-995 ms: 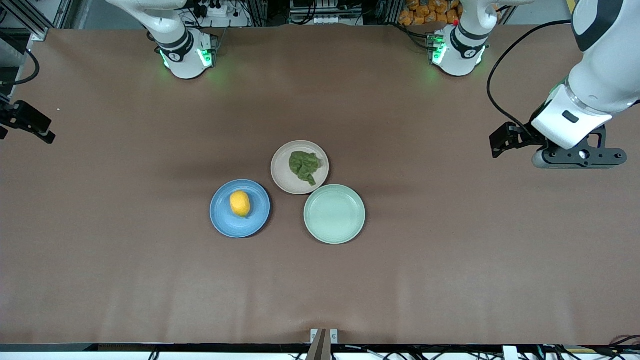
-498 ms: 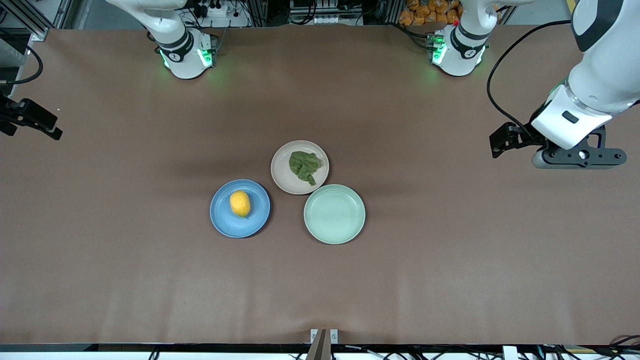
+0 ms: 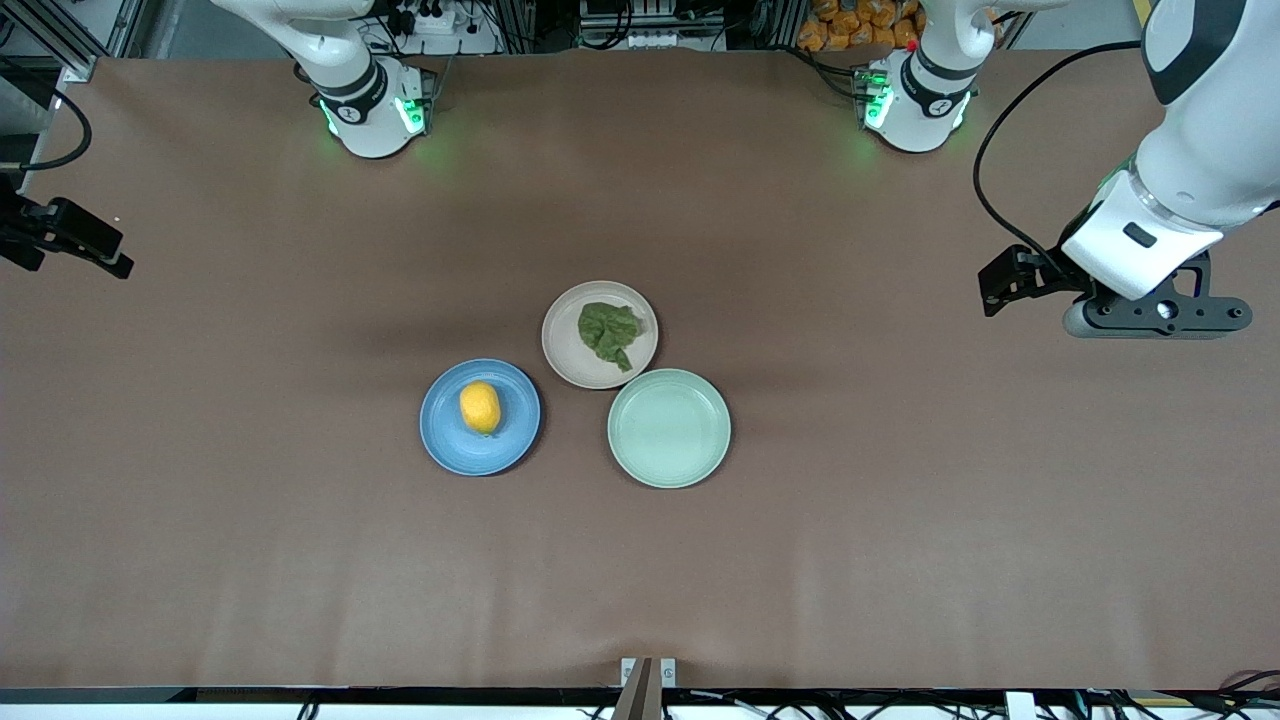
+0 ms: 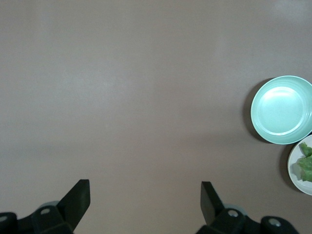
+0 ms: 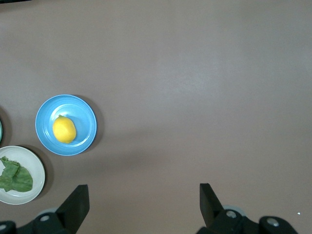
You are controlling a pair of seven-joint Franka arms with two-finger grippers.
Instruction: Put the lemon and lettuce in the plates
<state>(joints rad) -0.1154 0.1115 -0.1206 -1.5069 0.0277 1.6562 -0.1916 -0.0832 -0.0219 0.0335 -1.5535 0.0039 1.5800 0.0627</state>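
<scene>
The yellow lemon [image 3: 480,407] [image 5: 64,129] lies in the blue plate [image 3: 510,441] [image 5: 84,142]. The dark-green lettuce [image 3: 608,332] [image 5: 14,176] lies in the beige plate [image 3: 564,350] [image 5: 22,197], which stands farther from the front camera than the blue one. My left gripper [image 3: 1160,314] [image 4: 145,190] hangs open and empty over bare table at the left arm's end. My right gripper [image 5: 143,191] is open and empty over bare table toward the right arm's end; in the front view only a black part of its hand shows at the edge.
A pale mint-green plate [image 3: 669,428] [image 4: 282,109] stands empty beside the beige plate, touching it, nearer the front camera. A brown mat [image 3: 900,560] covers the table. The two arm bases [image 3: 372,110] stand along the table's edge farthest from the front camera.
The black part of the right arm's hand has shifted a little at the table's end. The left arm, the plates, the lemon and the lettuce have not moved.
</scene>
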